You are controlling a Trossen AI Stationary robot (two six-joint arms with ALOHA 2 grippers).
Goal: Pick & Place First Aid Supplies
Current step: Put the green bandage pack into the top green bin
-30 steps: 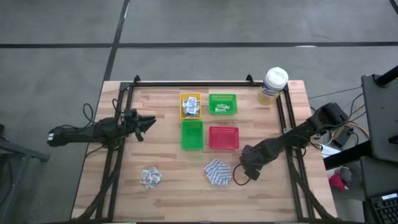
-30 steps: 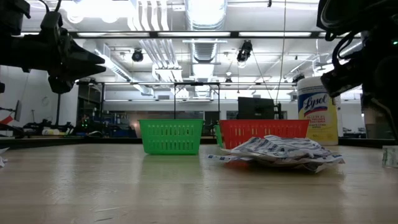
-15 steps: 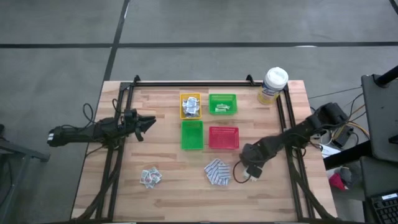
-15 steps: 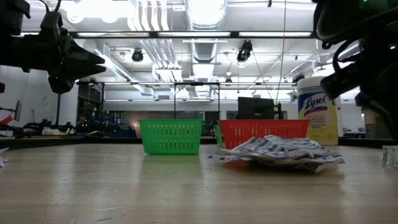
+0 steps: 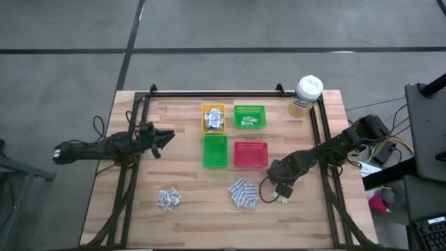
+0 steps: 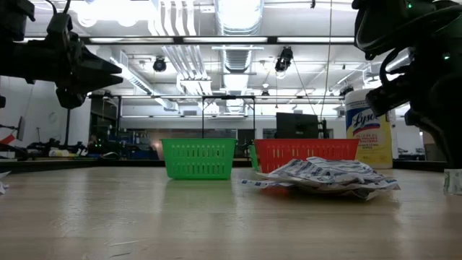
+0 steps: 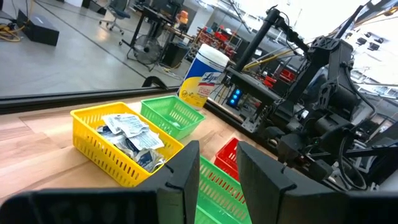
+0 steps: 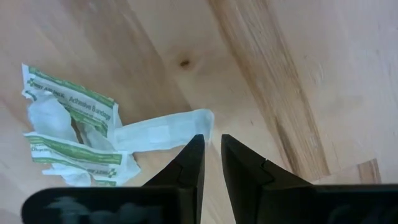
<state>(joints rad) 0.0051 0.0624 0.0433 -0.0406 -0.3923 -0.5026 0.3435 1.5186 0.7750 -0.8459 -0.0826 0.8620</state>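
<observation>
The canister (image 6: 369,128) read "Lysol". Only the right wrist view showed green-striped "Adhesive Bandage" strips (image 8: 74,134) lying on the right half of the table (image 5: 188,216), just ahead of the right gripper (image 8: 210,152), jaws narrowly parted, holding nothing. The left gripper (image 5: 166,138) hovered by the left edge, jaws part-open, empty.

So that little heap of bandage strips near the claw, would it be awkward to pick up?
Probably. The bandage strips look thin, crumpled and floppy, so one would likely sag. Lying tangled, several might lift together. They seem very light, easily nudged.
</observation>
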